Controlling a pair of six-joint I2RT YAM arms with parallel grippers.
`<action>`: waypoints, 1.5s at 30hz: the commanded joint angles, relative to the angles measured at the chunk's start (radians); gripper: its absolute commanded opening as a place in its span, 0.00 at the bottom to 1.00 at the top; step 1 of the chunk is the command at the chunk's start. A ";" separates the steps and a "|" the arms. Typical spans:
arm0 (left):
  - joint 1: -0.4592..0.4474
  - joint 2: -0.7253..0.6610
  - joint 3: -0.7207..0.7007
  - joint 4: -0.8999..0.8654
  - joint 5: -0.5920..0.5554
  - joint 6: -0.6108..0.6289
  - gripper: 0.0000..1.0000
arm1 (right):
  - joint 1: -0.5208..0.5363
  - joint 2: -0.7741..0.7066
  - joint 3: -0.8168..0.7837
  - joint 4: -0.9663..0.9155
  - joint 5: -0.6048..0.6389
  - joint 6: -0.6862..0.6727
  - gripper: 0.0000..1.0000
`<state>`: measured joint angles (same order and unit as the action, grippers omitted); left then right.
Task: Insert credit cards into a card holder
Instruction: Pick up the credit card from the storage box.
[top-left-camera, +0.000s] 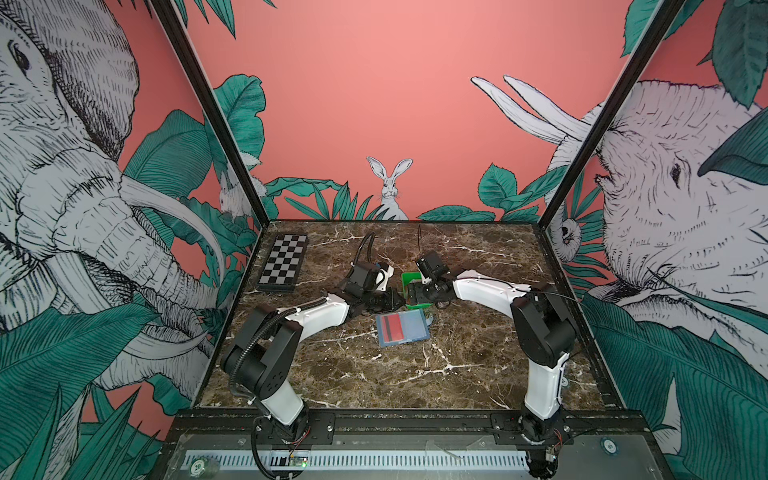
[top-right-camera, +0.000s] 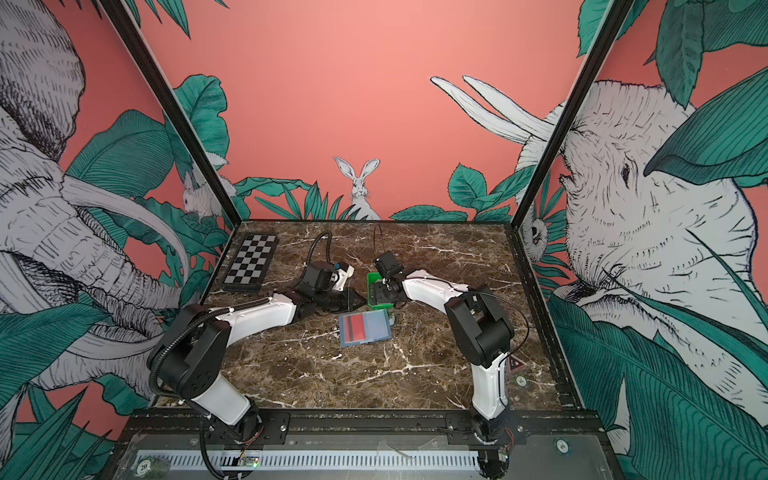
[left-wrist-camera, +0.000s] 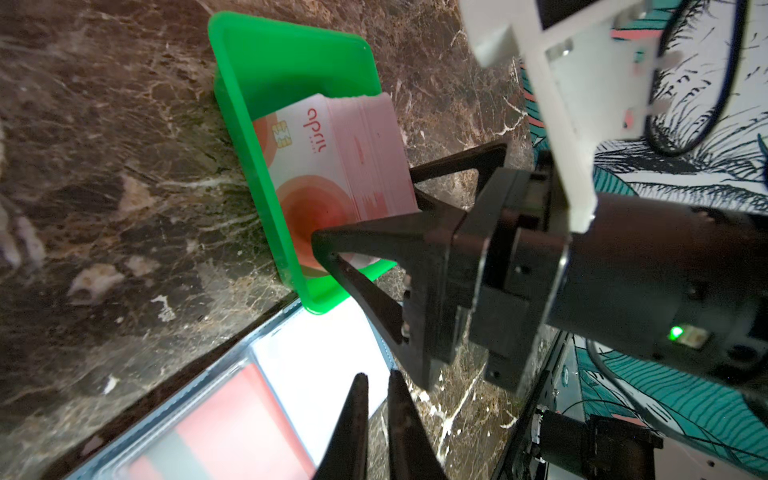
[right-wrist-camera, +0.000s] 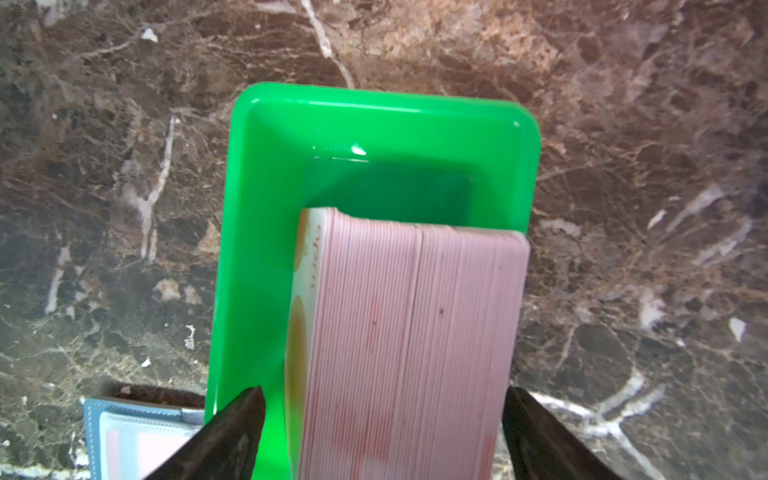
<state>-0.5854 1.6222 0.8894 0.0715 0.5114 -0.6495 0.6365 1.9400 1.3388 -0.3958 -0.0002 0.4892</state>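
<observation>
A thick stack of pale pink credit cards stands on edge in a green tray. The front card shows a red-orange circle. My right gripper is open, one finger on each side of the stack, with a gap on the tray side. In both top views it reaches down into the tray. The slate-blue card holder lies open just in front of the tray, a red card with a dark stripe in its left sleeve. My left gripper is shut and empty, hovering by the holder's far edge.
A black-and-white chessboard lies at the back left of the marble table. Black frame posts and patterned walls close in the sides and back. The two grippers nearly meet beside the green tray.
</observation>
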 joint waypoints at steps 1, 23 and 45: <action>0.006 -0.002 0.016 -0.001 0.001 0.012 0.14 | -0.002 0.012 0.017 0.005 0.021 0.004 0.87; 0.006 0.096 0.094 -0.019 0.019 0.007 0.14 | -0.037 -0.085 -0.101 0.061 0.024 0.016 0.80; 0.022 0.177 0.198 -0.083 -0.019 0.000 0.13 | -0.040 -0.030 -0.048 0.085 -0.093 -0.006 0.76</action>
<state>-0.5686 1.7809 1.0496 0.0250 0.5083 -0.6506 0.5999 1.9076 1.2804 -0.3191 -0.1177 0.4675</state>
